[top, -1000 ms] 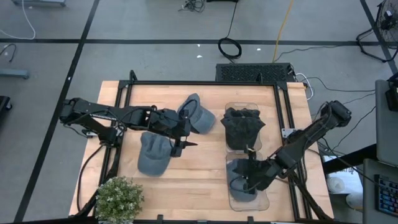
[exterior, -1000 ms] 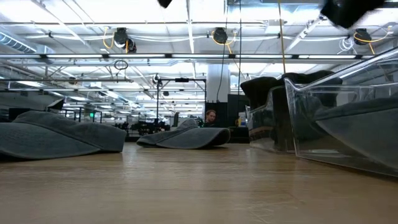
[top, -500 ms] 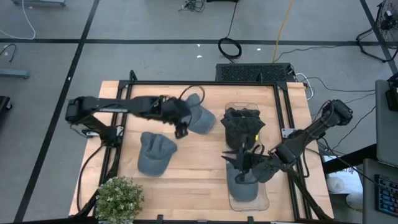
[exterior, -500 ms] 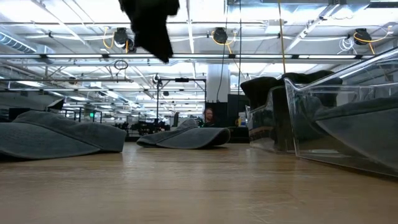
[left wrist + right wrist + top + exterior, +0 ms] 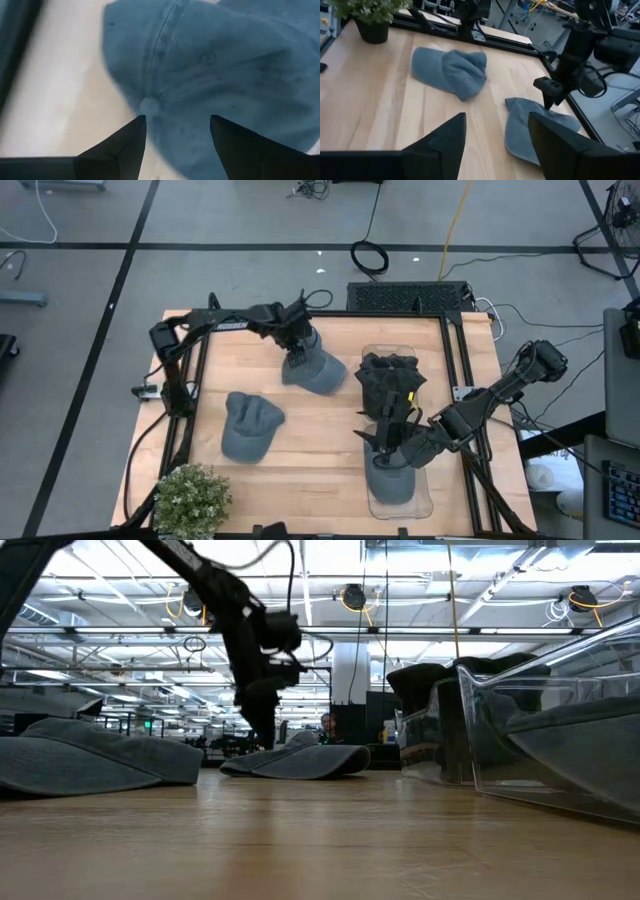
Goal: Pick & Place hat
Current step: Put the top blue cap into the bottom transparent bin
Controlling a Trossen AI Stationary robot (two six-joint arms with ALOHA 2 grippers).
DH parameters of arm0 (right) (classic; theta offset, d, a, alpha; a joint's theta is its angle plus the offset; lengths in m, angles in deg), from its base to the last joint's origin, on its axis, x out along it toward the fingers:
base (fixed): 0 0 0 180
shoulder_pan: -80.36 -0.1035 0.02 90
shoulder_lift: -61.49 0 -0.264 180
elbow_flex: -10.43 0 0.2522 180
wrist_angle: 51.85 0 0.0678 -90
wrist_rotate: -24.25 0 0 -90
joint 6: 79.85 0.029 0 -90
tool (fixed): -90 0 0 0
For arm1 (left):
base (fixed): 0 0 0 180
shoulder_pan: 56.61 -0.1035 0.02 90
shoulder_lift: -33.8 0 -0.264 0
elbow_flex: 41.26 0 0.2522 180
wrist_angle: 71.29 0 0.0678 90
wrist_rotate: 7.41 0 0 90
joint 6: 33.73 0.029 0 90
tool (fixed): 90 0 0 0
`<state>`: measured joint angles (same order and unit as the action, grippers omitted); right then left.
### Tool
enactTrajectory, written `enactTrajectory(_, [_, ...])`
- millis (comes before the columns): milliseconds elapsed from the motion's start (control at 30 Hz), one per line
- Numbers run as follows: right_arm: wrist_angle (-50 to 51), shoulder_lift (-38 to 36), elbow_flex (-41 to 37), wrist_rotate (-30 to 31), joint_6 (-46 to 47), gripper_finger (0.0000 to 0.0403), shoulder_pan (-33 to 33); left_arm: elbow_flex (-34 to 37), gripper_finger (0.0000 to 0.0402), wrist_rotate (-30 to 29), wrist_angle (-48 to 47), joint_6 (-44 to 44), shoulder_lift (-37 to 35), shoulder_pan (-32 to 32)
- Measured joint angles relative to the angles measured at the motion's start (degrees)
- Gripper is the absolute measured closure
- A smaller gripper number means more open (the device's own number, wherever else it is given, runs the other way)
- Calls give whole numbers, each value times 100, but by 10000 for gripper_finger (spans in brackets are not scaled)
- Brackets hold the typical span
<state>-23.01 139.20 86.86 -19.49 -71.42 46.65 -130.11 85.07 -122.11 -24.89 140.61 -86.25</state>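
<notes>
The left gripper (image 5: pixel 298 352) is released: in the left wrist view its two dark fingers (image 5: pixel 125 145) stand apart with a clear gap, and nothing is between them. It hangs directly over the grey-blue cap (image 5: pixel 316 366) at the back of the table, with the tips close to the top button of the crown. I cannot tell if the tips touch the fabric. In the low view this gripper (image 5: pixel 262 730) comes down onto the same cap (image 5: pixel 300 760), which lies flat on the wooden table (image 5: pixel 320 450).

The right gripper (image 5: pixel 392 438) is also released and holds nothing; in the right wrist view its fingers (image 5: pixel 440 150) are wide apart. It is above the near clear bin (image 5: pixel 425 502) on the right side of the table, and a grey hat (image 5: pixel 390 478) lies inside this bin, just under the gripper. Behind it stands a second clear bin (image 5: pixel 375 352) with a pile of dark hats (image 5: pixel 390 383) in it.

A third grey cap (image 5: pixel 248 426) rests on the table, left of the centre, well apart from both grippers. Near the front left corner stands a small potted plant (image 5: pixel 188 500). A black metal frame (image 5: pixel 330 313) runs around the table.
</notes>
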Motion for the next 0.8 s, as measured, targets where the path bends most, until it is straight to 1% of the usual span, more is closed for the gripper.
enactTrajectory(100, [-10, -7, -125, 0, -16, 199, 0, 0, 172, 687, 196, -53, 318, -276])
enactTrajectory(167, [-44, -17, -228, 5, -16, 203, 7, 0, 172, 856, 246, -256, 505, -387])
enactTrajectory(367, [-112, -17, -467, 4, 55, 208, 56, -16, 172, 730, 492, -635, 841, -448])
enactTrajectory(500, [-143, -17, -498, 0, 129, 207, 103, -44, 172, 369, 527, -1040, 878, -356])
enactTrajectory(567, [-180, -17, -498, 3, 135, 207, 103, -44, 172, 398, 497, -1269, 882, -365])
enactTrajectory(667, [-231, -17, -498, 2, 122, 207, 103, -39, 173, 630, 373, -1306, 882, -372])
enactTrajectory(733, [-350, -17, -498, 0, 88, 207, 103, -39, 185, 757, 283, -1227, 885, -376])
enactTrajectory(800, [-400, -17, -498, 2, 57, 207, 103, -39, 218, 860, 237, -1227, 889, -372])
